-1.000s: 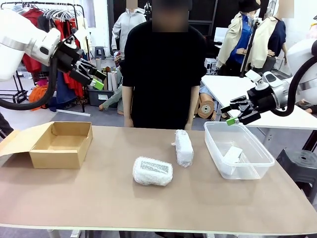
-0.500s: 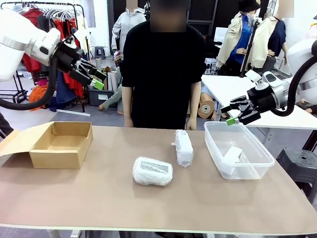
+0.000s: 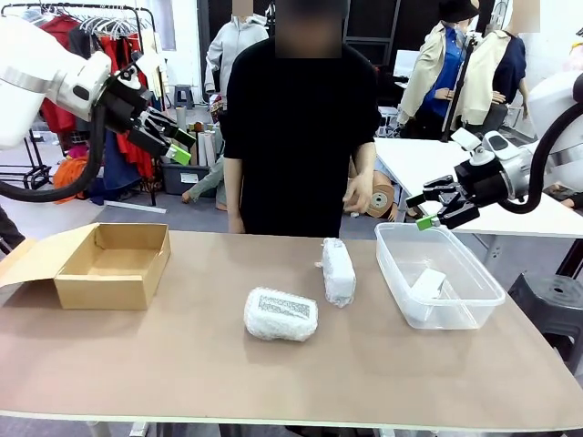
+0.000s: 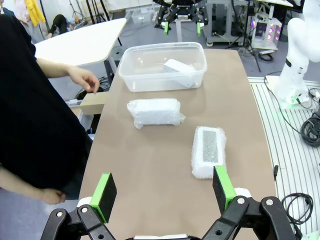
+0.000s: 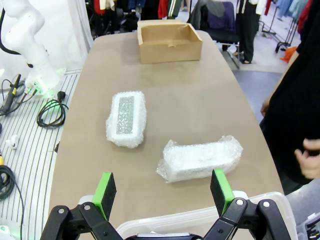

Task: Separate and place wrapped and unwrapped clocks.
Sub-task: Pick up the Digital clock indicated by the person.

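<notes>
Two clocks in whitish bubble wrap lie mid-table: one showing a grey face [image 3: 281,314] [image 4: 208,150] [image 5: 126,118], the other plain [image 3: 338,270] [image 4: 153,112] [image 5: 200,157], closer to the person. A bare white clock [image 3: 426,283] [image 4: 179,71] rests inside the clear plastic bin [image 3: 474,280] [image 4: 135,82] at the right. My left gripper [image 3: 180,146] [image 4: 163,189] hangs open high above the cardboard box. My right gripper [image 3: 423,211] [image 5: 162,192] is open too, in the air over the bin's far rim. The person's hand [image 3: 359,194] [image 4: 86,78] is raised behind the table.
An open cardboard box [image 3: 114,265] [image 5: 168,41], empty inside, sits at the table's left end. The person [image 3: 301,118] stands at the far edge, centre. Bare tabletop [image 3: 182,373] lies in front of the bundles.
The person's hand has lifted from near the table's far edge to about waist height. Both grippers and all clocks have stayed where they were.
</notes>
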You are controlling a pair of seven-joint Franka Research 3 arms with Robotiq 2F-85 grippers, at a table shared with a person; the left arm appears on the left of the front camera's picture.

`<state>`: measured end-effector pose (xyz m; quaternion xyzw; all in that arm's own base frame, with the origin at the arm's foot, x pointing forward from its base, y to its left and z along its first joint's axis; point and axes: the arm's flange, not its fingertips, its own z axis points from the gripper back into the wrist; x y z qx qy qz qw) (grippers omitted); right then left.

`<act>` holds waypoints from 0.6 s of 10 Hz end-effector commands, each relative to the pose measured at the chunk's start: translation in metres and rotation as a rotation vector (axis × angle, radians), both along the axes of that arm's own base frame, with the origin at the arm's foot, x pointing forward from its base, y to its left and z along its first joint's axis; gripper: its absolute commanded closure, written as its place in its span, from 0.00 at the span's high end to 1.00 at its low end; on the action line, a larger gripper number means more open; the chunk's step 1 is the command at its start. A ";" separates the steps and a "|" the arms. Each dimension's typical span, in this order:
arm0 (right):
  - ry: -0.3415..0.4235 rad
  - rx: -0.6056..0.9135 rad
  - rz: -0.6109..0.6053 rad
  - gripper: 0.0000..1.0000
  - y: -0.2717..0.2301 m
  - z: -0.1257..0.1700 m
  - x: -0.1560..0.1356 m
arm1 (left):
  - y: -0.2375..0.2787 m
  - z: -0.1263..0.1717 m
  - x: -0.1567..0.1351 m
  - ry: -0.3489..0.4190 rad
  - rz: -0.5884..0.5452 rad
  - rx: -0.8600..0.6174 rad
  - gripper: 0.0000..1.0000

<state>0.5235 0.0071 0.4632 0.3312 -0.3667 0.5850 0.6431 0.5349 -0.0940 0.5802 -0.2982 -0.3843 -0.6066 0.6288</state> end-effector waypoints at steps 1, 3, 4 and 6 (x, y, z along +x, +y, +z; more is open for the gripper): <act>-0.004 0.000 0.000 1.00 0.000 0.001 0.000 | 0.000 0.001 0.000 -0.001 0.000 -0.003 1.00; -0.004 0.000 0.000 1.00 0.000 0.001 0.000 | 0.000 0.001 0.000 -0.001 0.000 -0.003 1.00; -0.004 0.000 0.000 1.00 0.000 0.001 0.000 | 0.000 0.001 0.000 -0.001 0.000 -0.003 1.00; -0.004 0.000 0.000 1.00 0.000 0.001 0.000 | 0.000 0.001 0.000 -0.001 0.000 -0.003 1.00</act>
